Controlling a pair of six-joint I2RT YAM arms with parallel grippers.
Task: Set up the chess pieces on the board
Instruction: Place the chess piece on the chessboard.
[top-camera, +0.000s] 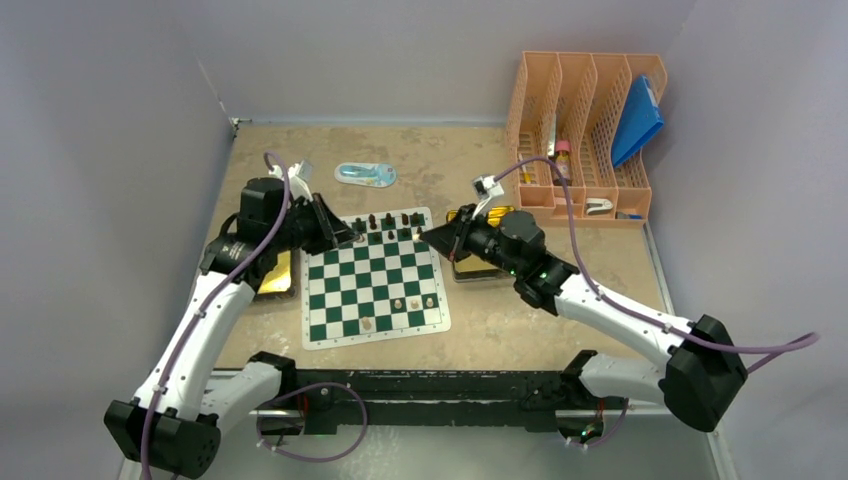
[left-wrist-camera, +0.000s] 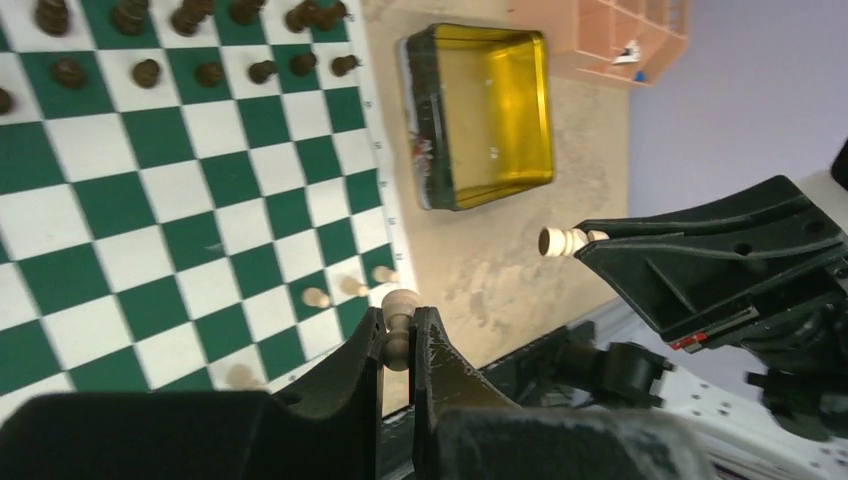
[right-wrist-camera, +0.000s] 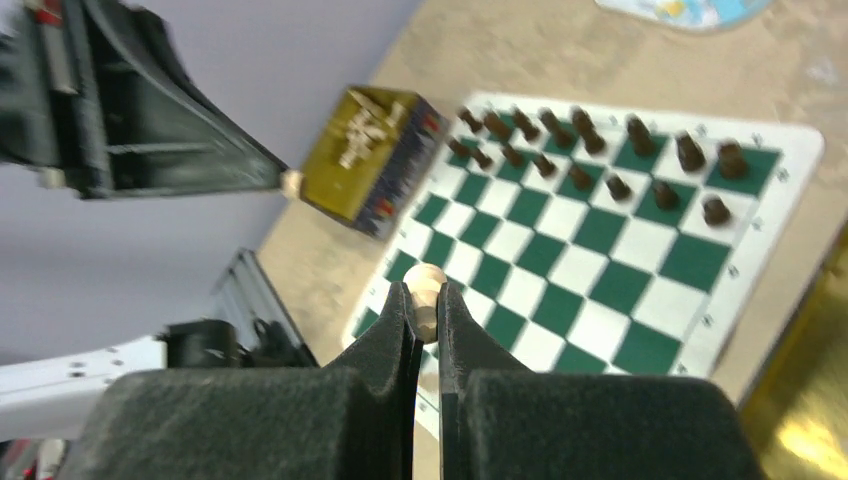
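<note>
Over the far end of the board (top-camera: 378, 338), both arms hang in the air with their tips aimed at each other, one above each far corner. The left gripper (left-wrist-camera: 400, 335) is pinched almost fully closed on a cream pawn (left-wrist-camera: 399, 303), whose base pokes out past the fingertips. Same deal on the other side: the right gripper (right-wrist-camera: 425, 312) is squeezed tight on a second cream piece (right-wrist-camera: 424, 283), also held by its upper part with the base sticking out. Neither piece is touching the board; both sit well above it.

On the board itself, the dark pieces (top-camera: 390, 222) are lined up along the two far rows. A few cream pieces (top-camera: 413, 300) stand toward the near right: three side by side in the second-nearest row and one alone in the nearest row. The middle squares are bare green and white.

A gold tray (top-camera: 277, 272) sits on the bench just left of the board, partly under the left arm, and another gold tray (left-wrist-camera: 490, 110) sits just right of the board. At the far right of the bench is an orange file rack (top-camera: 585, 130) with a blue folder (top-camera: 636, 120) in it.
</note>
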